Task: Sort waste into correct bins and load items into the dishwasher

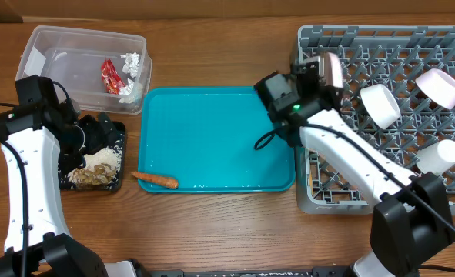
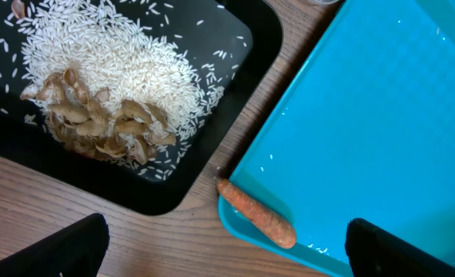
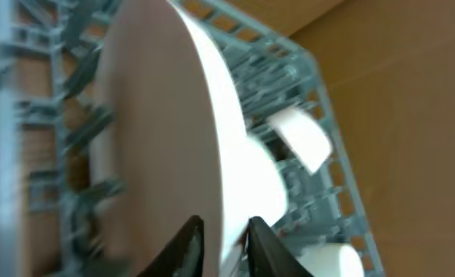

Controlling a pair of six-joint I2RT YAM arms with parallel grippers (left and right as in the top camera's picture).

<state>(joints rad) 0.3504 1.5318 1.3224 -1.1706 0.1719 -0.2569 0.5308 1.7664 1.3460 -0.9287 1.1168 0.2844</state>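
My right gripper [image 3: 225, 231] is opening on the rim of the white plate [image 3: 165, 115], which stands on edge at the left side of the grey dish rack [image 1: 308, 192]; seen from above the plate [image 1: 332, 68] is edge-on beside the gripper [image 1: 319, 75]. My left gripper [image 2: 231, 250] hangs open at the black tray [image 2: 250, 46], left of the carrot piece [image 2: 256, 215]. The carrot [image 1: 155, 180] lies on the teal tray's front left rim. Rice [image 2: 119, 61] and beige scraps [image 2: 104, 123] sit in the black tray.
A white bowl, a pink bowl and a white cup [image 1: 436, 156] rest in the rack. The clear tub [image 1: 58, 42] at back left holds a red wrapper [image 1: 110, 77] and tissue [image 1: 132, 63]. The teal tray [image 1: 212, 138] lies mid-table.
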